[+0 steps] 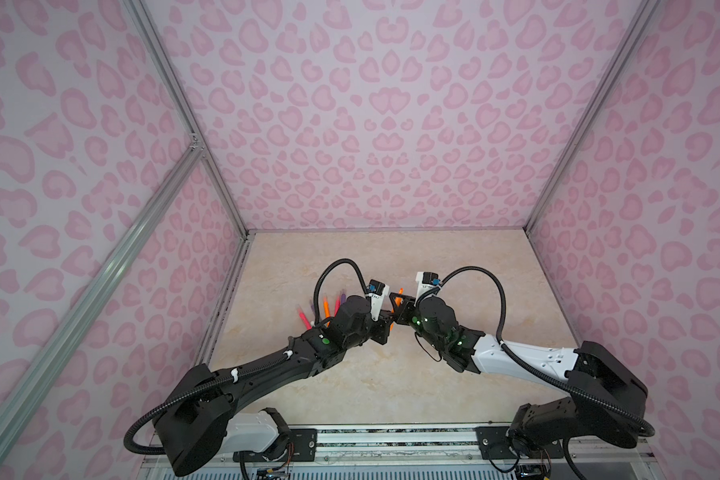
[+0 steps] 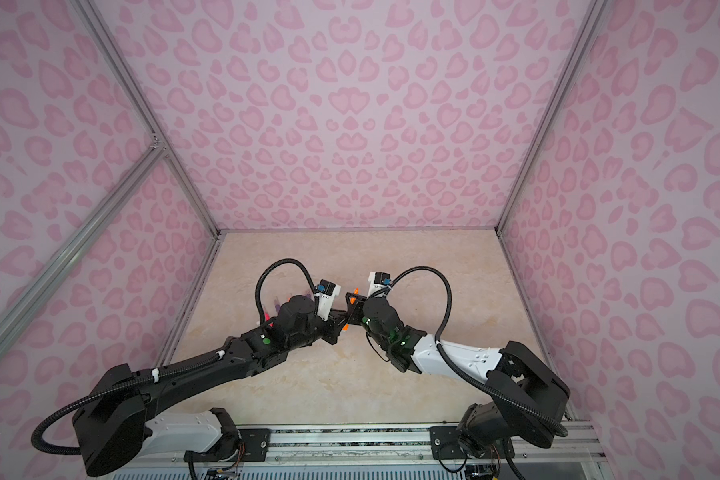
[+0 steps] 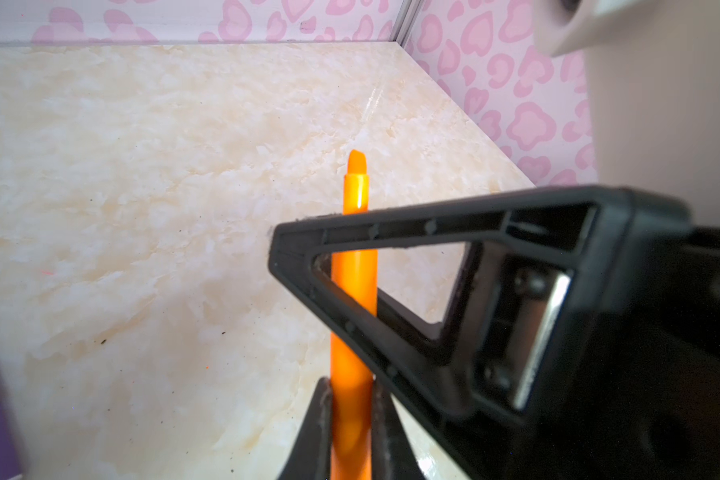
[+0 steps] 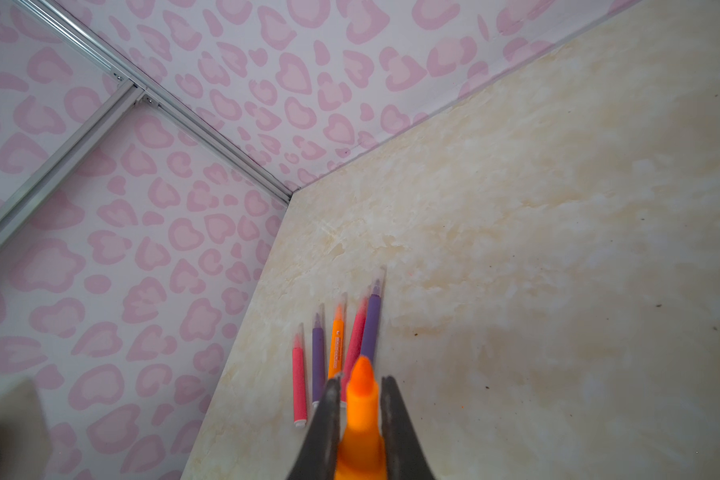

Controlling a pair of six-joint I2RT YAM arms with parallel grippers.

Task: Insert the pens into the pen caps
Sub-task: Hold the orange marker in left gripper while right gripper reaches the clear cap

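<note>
- Orange pen [image 3: 354,286], who's got it?
- Both. Left gripper [image 3: 352,388] is clamped on the barrel, fingers [image 3: 316,419] pressed to either side, no gap.
- Right one?
- Right gripper [image 4: 361,380] is closed on the same pen, pads tight on the orange body. A pointed orange end sticks out past its fingertips in the right wrist view.
- How do the two sit?
- Nose to nose over mid-table in both top views, almost touching. In the left wrist view the pen runs out of the left jaws and passes behind the right gripper's open-frame finger [image 3: 391,230]. Its tip shows beyond that.
- On the table [image 4: 516,249] or up?
- Looks lifted, can't be sure.
- Cap on it?
- Can't tell.
- The rest?
- Five other pens [image 4: 336,345] lie flat in a loose row near the left wall [image 4: 142,249], left of the grippers and apart from both. Order is pink-red, purple, orange, pink-red, purple. Left arm [image 1: 267,365] hides part of the row from above.
- Caps?
- Faint clear caps [image 4: 381,277] seem to sit over their tips, too pale to swear.
</note>
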